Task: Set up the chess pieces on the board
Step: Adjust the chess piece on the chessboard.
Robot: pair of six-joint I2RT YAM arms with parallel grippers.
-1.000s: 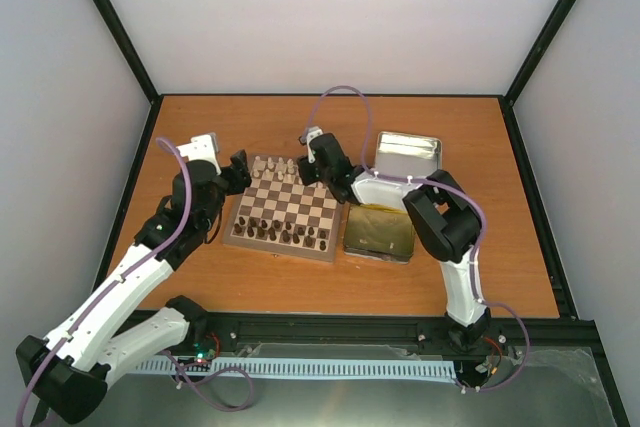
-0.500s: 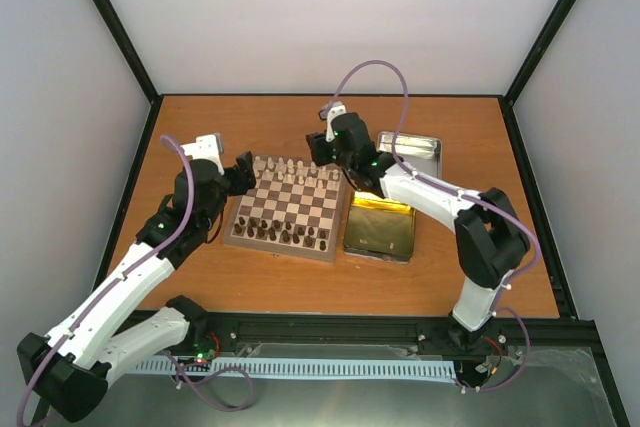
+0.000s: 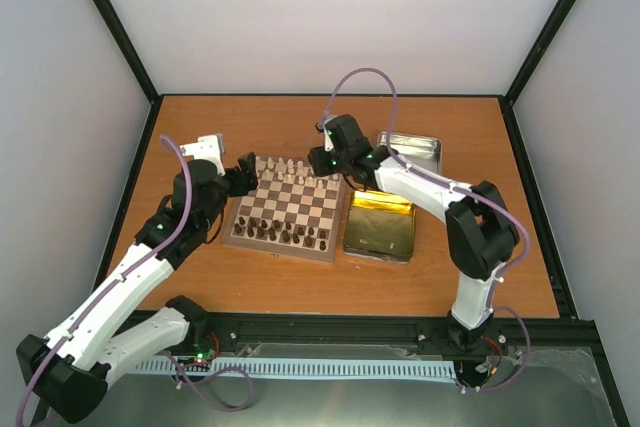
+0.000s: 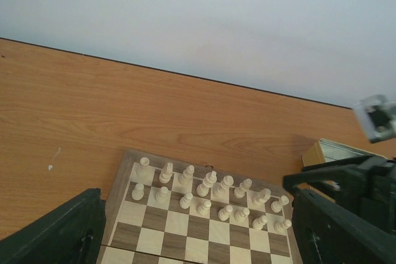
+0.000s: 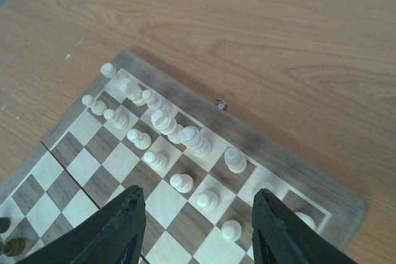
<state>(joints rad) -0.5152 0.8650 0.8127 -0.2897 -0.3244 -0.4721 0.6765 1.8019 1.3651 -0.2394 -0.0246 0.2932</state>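
Note:
The wooden chessboard (image 3: 290,209) lies mid-table. Cream-white chess pieces (image 3: 292,173) stand in two rows along its far edge; they also show in the left wrist view (image 4: 210,197) and the right wrist view (image 5: 162,141). Dark brown pieces (image 3: 285,233) fill the near rows. My right gripper (image 3: 322,163) hovers over the board's far right corner, open and empty, its fingers (image 5: 111,230) spread above the white pieces. My left gripper (image 3: 242,173) is open and empty at the board's far left corner, its fingers (image 4: 59,233) either side of the view.
A gold rectangular tin (image 3: 380,231) lies right of the board. A silver tin lid (image 3: 410,155) lies behind it. Black frame rails edge the orange-brown table (image 3: 250,122). A small metal clasp (image 5: 221,104) sits on the board's far border.
My right arm shifted a little at the board's far right corner. The left arm stayed nearly still.

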